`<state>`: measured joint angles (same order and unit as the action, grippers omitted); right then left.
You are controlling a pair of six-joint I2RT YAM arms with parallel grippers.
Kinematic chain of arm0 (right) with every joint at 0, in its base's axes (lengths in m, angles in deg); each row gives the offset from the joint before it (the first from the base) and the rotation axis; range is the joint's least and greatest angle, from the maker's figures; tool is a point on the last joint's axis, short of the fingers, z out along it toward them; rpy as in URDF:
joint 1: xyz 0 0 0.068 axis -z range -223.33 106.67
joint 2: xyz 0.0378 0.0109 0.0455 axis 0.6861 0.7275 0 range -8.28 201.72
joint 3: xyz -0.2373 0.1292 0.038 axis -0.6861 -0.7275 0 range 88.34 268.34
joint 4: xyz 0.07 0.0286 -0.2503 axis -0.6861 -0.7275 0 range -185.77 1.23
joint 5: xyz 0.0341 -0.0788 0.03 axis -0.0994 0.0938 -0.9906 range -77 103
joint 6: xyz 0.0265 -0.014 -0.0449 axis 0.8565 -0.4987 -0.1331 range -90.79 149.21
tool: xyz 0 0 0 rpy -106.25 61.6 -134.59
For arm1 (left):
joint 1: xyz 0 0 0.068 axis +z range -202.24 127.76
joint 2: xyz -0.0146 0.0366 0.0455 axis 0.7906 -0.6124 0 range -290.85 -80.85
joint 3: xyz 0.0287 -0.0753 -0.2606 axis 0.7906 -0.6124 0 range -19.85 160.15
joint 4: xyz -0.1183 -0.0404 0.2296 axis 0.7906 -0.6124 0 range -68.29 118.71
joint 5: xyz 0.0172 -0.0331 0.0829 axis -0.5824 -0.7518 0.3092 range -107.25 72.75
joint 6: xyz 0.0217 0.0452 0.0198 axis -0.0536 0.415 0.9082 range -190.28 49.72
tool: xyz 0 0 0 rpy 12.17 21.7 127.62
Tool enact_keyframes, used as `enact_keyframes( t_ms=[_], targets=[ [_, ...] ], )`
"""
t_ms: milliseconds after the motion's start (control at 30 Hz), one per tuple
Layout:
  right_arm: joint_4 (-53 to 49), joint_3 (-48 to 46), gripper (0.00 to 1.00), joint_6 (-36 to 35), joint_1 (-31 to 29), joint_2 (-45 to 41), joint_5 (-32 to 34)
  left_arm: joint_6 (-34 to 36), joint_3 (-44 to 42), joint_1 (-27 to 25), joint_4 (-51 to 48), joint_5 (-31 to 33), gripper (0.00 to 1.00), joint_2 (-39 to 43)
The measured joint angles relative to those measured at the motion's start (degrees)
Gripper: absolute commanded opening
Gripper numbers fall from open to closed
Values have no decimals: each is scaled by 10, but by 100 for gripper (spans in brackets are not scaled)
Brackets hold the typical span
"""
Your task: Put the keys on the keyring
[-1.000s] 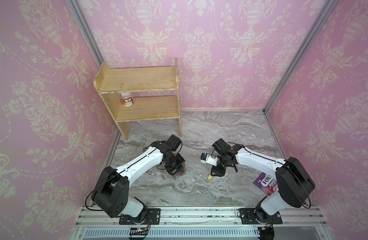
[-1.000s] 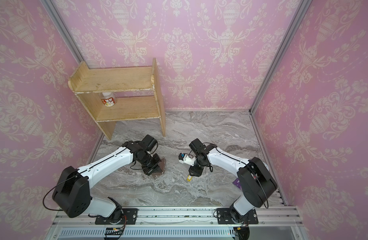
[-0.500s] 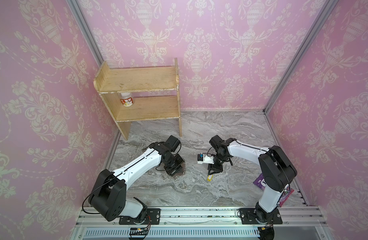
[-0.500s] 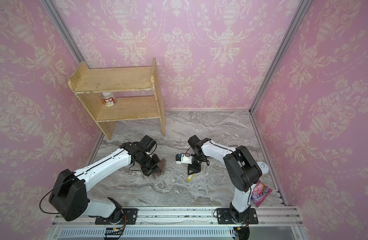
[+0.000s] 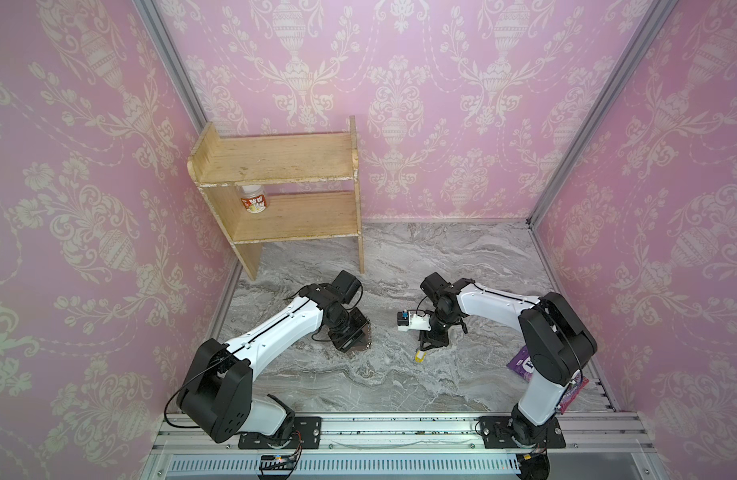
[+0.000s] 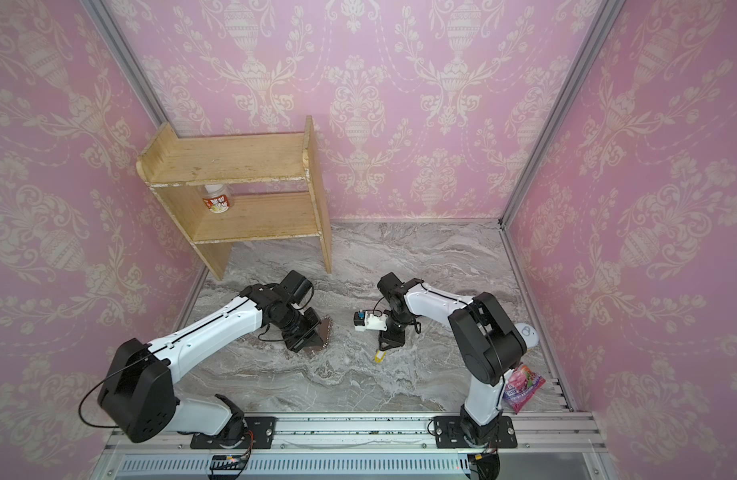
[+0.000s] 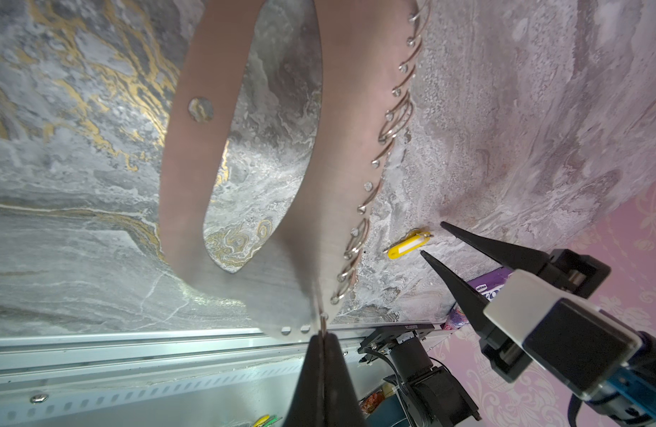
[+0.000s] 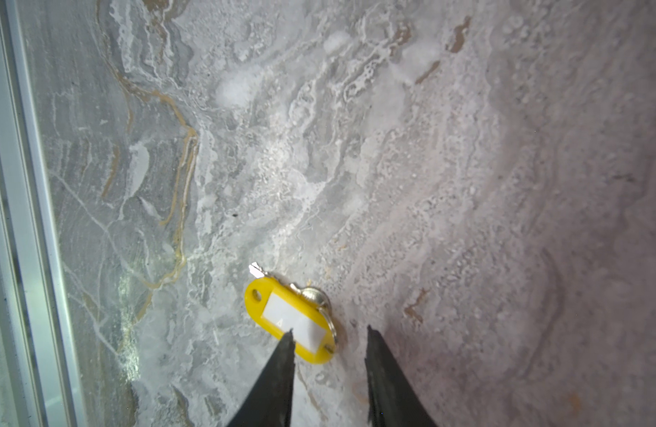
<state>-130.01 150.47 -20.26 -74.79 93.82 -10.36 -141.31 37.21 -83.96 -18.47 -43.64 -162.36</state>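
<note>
The keys (image 8: 291,321), a yellow tag with a pale label joined to a small silver key, lie flat on the marble floor (image 8: 430,148); both top views show them (image 5: 419,356) (image 6: 379,355). My right gripper (image 8: 330,329) hangs just above the tag's ring end, open, one fingertip (image 8: 287,340) overlapping the label. The keyring (image 7: 308,240) is a brown plate with an oval cut-out and a row of silver rings (image 7: 393,122). It is held tilted over the floor. My left gripper (image 7: 322,334) is shut on its edge. In a top view only a sliver of the keyring (image 6: 323,332) shows.
A wooden shelf (image 5: 283,195) with a small jar (image 5: 254,199) stands at the back left. A purple packet (image 6: 524,384) lies by the right arm's base, with a white round object (image 6: 526,332) near it. A metal rail (image 5: 358,428) borders the front.
The right arm's elbow has swung while its gripper stayed near the keys, and its jaws have narrowed somewhat. The left arm and the keyring have not moved.
</note>
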Motion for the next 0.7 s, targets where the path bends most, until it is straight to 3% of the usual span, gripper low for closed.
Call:
enact_keyframes(
  t_ms=[433,700],
  targets=[
    [-12,2,25,-5,0,19,-2,0,0,0,0,0,0,0],
    [-13,3,11,-4,0,19,4,0,0,1,0,0,0,0]
  ],
)
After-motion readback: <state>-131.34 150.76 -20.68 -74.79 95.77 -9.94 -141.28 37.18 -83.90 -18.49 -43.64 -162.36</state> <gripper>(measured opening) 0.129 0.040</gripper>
